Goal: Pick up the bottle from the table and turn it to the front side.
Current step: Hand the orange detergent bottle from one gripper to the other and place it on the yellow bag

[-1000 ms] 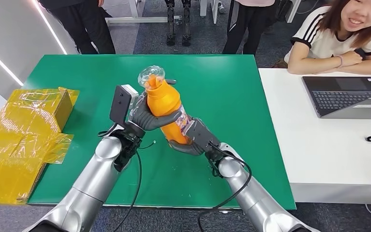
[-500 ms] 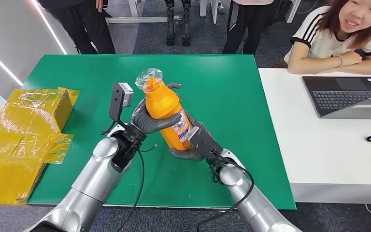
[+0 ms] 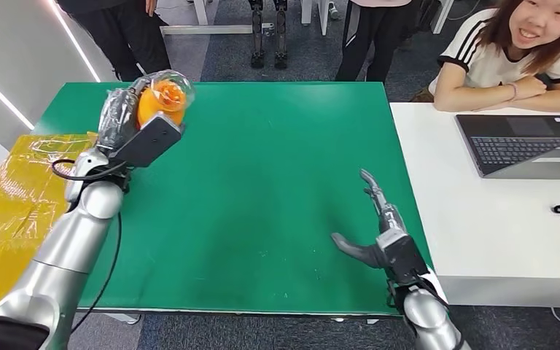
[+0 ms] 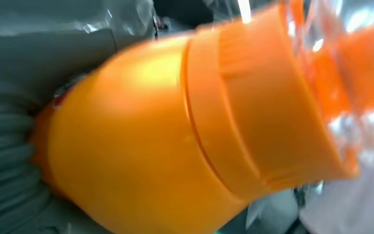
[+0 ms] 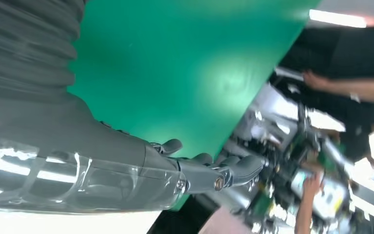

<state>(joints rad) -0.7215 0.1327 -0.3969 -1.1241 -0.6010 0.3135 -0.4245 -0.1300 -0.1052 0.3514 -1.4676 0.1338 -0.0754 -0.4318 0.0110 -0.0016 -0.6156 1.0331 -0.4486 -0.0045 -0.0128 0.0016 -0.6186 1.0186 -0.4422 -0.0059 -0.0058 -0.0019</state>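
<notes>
My left hand [image 3: 120,117] holds the orange bottle [image 3: 162,100] raised above the far left part of the green table [image 3: 262,168]. The bottle's clear cap end [image 3: 171,87] faces the camera. In the left wrist view the orange bottle [image 4: 175,131] lies close against the grey hand cover [image 4: 9,161], its ribbed orange collar and clear cap to one side. My right hand [image 3: 379,230] hovers over the table's near right part, fingers spread and holding nothing. The right wrist view shows that hand [image 5: 209,173] open above the green surface.
Yellow wrapped boxes [image 3: 36,189] sit on the left of the table. A white desk [image 3: 496,219] with a laptop [image 3: 525,142] stands on the right, with a person [image 3: 525,51] leaning on it. Other people stand beyond the table's far edge.
My right hand has let go of the bottle and moved back to the near right. My left hand has carried the bottle up and to the far left, turning its cap towards the camera.
</notes>
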